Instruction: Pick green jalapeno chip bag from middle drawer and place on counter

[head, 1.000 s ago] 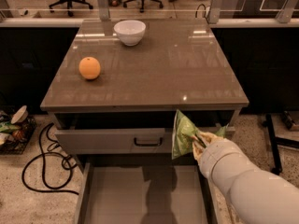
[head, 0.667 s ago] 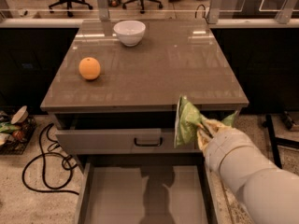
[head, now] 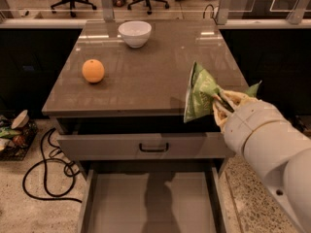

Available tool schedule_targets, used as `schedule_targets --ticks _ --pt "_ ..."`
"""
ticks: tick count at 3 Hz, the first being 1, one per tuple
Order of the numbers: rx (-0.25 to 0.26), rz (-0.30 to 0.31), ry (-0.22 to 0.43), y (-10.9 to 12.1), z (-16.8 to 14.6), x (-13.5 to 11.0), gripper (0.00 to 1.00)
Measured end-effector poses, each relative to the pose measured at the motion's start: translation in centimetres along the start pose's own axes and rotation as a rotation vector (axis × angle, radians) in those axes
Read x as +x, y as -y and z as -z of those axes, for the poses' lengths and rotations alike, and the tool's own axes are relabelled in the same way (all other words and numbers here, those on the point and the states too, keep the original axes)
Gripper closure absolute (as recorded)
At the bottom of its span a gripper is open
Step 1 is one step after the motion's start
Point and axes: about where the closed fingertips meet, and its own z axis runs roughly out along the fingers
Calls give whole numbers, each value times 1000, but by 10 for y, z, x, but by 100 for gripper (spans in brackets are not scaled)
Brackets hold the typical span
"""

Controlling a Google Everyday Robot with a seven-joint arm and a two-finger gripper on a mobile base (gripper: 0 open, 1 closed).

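The green jalapeno chip bag (head: 200, 94) hangs upright in the air at the counter's front edge, close to its front-right corner. Most of the bag shows against the glossy top and its lower tip dips past the edge, over the dark gap beneath. The gripper (head: 221, 105) is clamped on the bag's right side, with the white arm reaching in from the lower right. The middle drawer (head: 150, 203) stands open and bare below, and the counter (head: 146, 76) has free space along its right side. To do the placing well, I would first carry the bag further in from the front edge, towards the middle of the right half. That way its bottom passes clear of the lip instead of catching on it. Then lower it until the bag rests on the surface before letting go — released at this height and this near the edge, a light, crinkly bag could tip back off the front. The orange (head: 93, 71) near the left edge and the white bowl (head: 134, 33) near the back edge are well apart from that path. Compared with a second ago, the bag has come up: it hung in front of the right end of the handled drawer (head: 121, 147), under the counter's edge, and now sits largely above it. The arm has risen with it, while the orange and the bowl have not moved.
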Motion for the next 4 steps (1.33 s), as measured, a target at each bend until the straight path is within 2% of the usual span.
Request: schedule_targets --ticks 1,2,3,4 --pt "13 -35 35 33 -29 -12 100" --pt "-15 -104 37 43 -84 -6 100" --pt "-16 -104 37 43 -84 -6 100" --pt "-50 -117 70 43 -105 -14 100"
